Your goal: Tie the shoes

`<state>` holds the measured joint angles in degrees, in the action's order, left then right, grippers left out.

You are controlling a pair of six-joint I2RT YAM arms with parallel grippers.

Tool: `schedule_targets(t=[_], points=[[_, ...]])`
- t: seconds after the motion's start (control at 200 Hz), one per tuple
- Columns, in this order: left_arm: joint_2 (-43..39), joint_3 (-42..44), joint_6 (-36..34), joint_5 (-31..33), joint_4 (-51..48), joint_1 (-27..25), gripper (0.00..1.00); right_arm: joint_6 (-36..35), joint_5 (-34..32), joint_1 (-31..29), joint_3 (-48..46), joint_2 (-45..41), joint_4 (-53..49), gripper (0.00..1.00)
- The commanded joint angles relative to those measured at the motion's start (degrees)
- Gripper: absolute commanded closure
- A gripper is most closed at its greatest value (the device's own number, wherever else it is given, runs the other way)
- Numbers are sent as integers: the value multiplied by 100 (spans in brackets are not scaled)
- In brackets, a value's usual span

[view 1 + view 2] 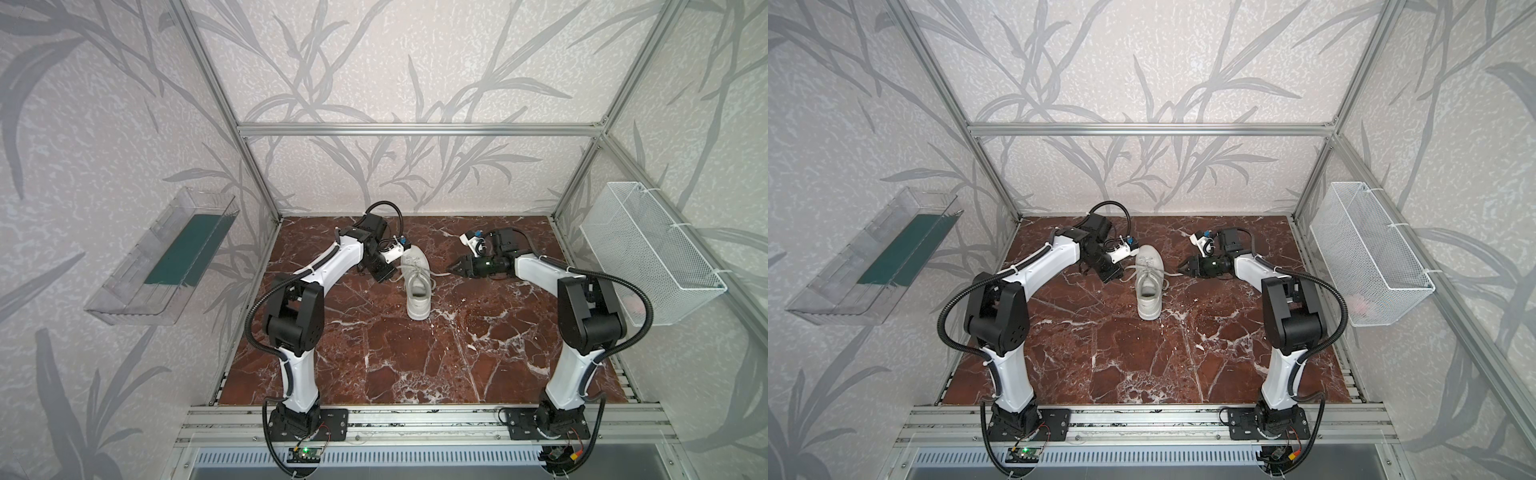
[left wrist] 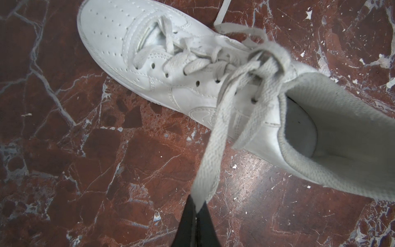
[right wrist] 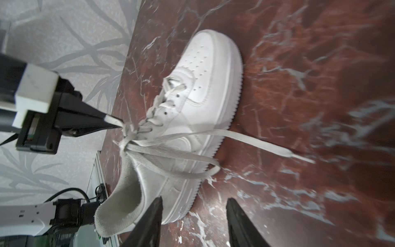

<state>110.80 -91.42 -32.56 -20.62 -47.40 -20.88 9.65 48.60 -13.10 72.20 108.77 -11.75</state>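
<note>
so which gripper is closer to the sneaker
Left. The left gripper pinches a lace beside the sneaker; the right gripper sits open, apart on the opposite side.

— What hangs on the walls?
— A clear plastic bin with a green liner on the left and a white wire basket on the right, over leaf-patterned wallpaper.
— And below?
— A red-brown marbled counter with white veins.

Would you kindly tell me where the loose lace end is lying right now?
In both top views the loose lace end lies on the marble table just right of the sneaker, reaching toward the open right gripper.
</note>
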Motion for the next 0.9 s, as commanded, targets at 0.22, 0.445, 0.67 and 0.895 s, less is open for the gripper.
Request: schedule_targets(t=[0.22, 0.445, 0.67, 0.895], points=[[241, -378, -110, -91, -404, 67, 100, -1069, 905, -455, 871, 699, -408, 50], [391, -562, -112, -126, -524, 137, 100, -1289, 1343, -500, 1349, 1188, -702, 48], [524, -706, -105, -117, -639, 155, 100, -1491, 1621, -560, 1870, 1544, -1200, 48], [547, -720, -113, -117, -657, 155, 100, -1639, 1739, -606, 1944, 1577, -1454, 50]])
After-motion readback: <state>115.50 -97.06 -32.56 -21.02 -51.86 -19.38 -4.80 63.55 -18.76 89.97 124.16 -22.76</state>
